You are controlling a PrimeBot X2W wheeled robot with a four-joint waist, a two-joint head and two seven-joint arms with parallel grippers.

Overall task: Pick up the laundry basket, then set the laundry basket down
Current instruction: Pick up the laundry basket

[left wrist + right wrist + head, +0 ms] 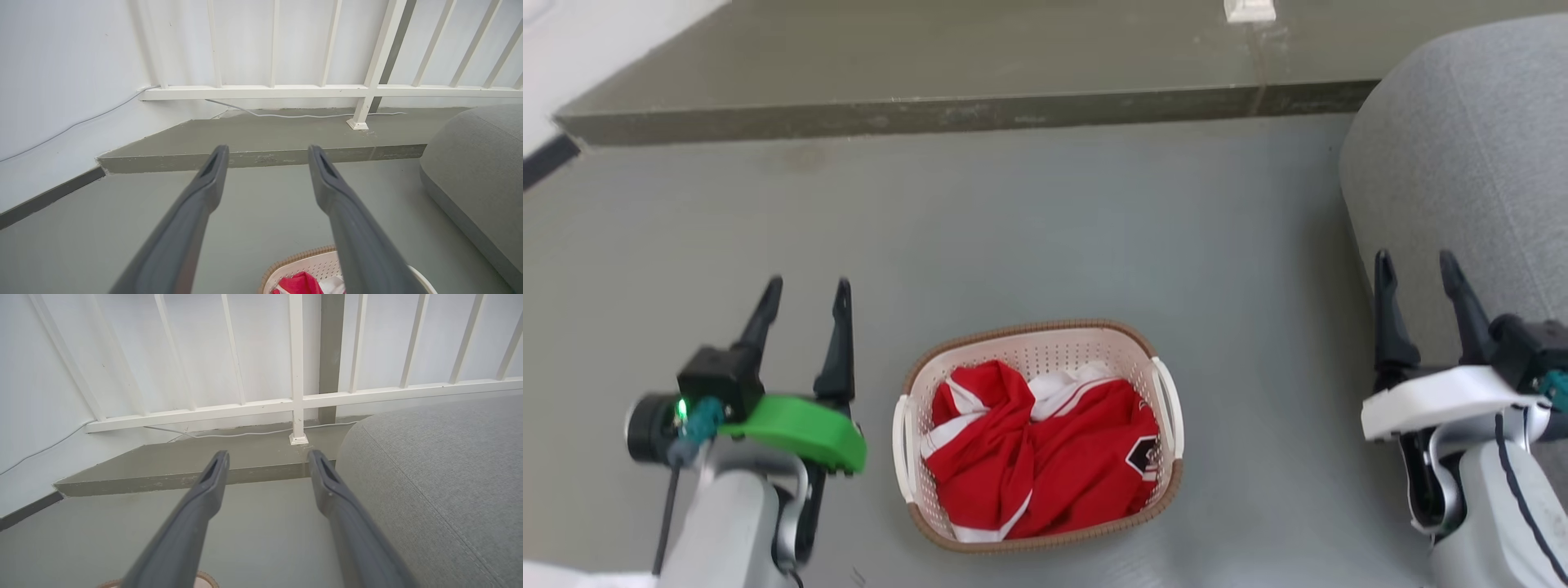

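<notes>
Basket: cream-white perforated plastic laundry basket, brown-rimmed, lower centre.
Your claws: left claw and right claw wide, empty.
Approach: lower both onto its white side handles evenly.

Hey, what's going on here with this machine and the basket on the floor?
A two-armed robot faces a laundry basket that sits on the grey floor with red and white clothing inside. Its left gripper and right gripper are open and empty, one on each side of the basket and apart from it. The lift has not yet begun.
</notes>
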